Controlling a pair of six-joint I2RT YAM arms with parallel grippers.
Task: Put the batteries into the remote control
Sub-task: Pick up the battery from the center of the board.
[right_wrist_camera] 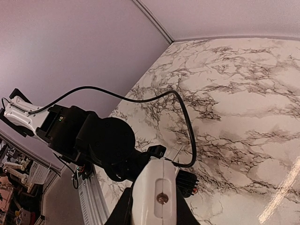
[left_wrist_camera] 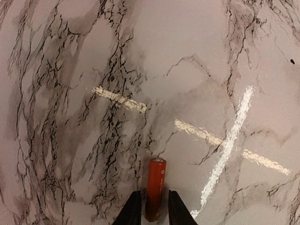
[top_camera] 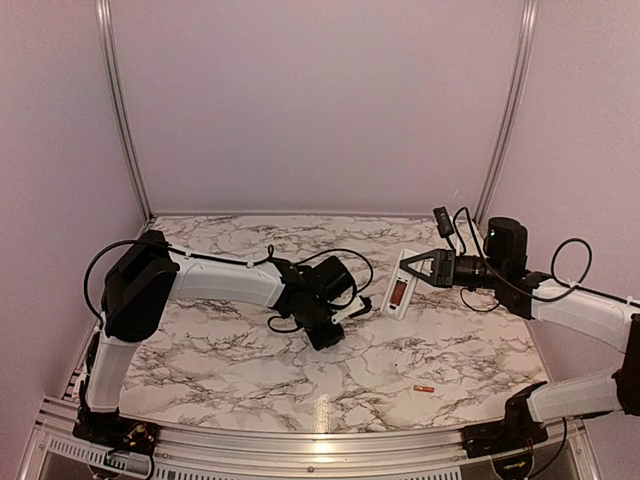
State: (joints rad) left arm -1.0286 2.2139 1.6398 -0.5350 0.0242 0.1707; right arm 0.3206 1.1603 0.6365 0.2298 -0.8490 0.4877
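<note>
Lilac walls (top_camera: 320, 100) enclose a marble table (top_camera: 230, 350). The left arm (top_camera: 220, 280) reaches mid-table. The left gripper (left_wrist_camera: 154, 199) angles down, its jaws narrowed beside a battery (left_wrist_camera: 156, 180); whether they grip it cannot be told. The right gripper (top_camera: 409, 272) clamps the remote control (top_camera: 397, 290), tilted above the table. A second battery (top_camera: 421, 388) lies near the front edge.

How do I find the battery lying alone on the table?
Look at the marble table, near its front edge on the right. A tiny orange-red battery lies there alone; the remote behind it is white and bigger.
</note>
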